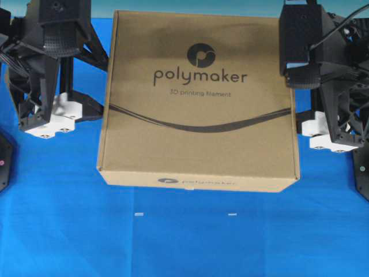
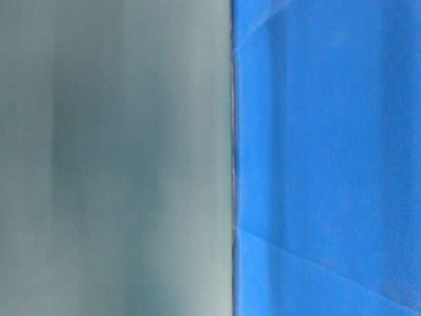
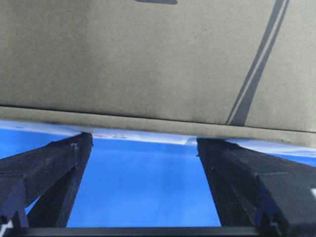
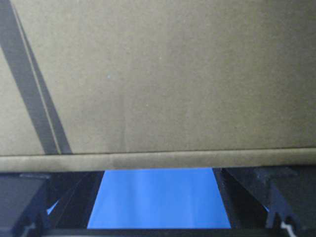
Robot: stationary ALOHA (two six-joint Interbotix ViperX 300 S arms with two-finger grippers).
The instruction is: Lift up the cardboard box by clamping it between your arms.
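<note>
The cardboard box (image 1: 199,98), flat, brown and printed "polymaker", fills the middle of the overhead view. My left gripper (image 1: 102,60) presses against its left side and my right gripper (image 1: 293,60) against its right side. In the left wrist view the open left gripper (image 3: 143,140) has both fingertips (image 3: 74,148) against the box's side wall (image 3: 148,64). In the right wrist view the open right gripper (image 4: 158,173) meets the box wall (image 4: 163,84) the same way. Blue cloth shows under the box's lower edge in both wrist views. Neither gripper has anything between its jaws.
A blue cloth (image 1: 184,242) covers the table, with two small white marks (image 1: 139,214) in front of the box. Black arm bases with white parts (image 1: 55,121) stand on both sides. The table-level view shows only a blurred grey surface (image 2: 112,158) and blue cloth (image 2: 329,158).
</note>
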